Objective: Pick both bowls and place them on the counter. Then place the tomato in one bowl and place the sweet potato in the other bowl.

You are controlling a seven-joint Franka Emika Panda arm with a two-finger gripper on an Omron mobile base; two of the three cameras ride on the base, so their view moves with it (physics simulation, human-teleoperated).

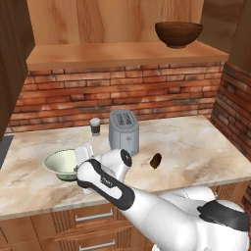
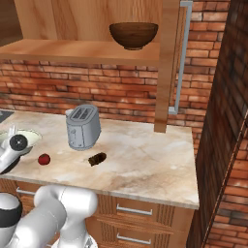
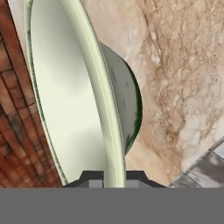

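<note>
The white and green bowl point(image 1: 58, 162) is at the left of the counter point(image 1: 196, 142); whether it rests on the slab or hangs just above it I cannot tell. My gripper point(image 1: 79, 161) is shut on its right rim. In the hand view that rim point(image 3: 107, 109) runs down between my gripper's point(image 3: 114, 177) finger tips. The dark brown bowl point(image 1: 179, 33) stands on the wooden shelf above, also visible as a brown bowl point(image 2: 133, 35) from the right. The tomato point(image 2: 44, 159) lies on the counter near my hand. The sweet potato point(image 1: 156, 160) lies right of the toaster's front.
A silver toaster point(image 1: 123, 131) stands mid-counter with a small dark brown shaker point(image 1: 95, 126) to its left by the brick wall. An open cabinet door hangs above the counter. A brick side wall point(image 2: 218, 145) closes the right end.
</note>
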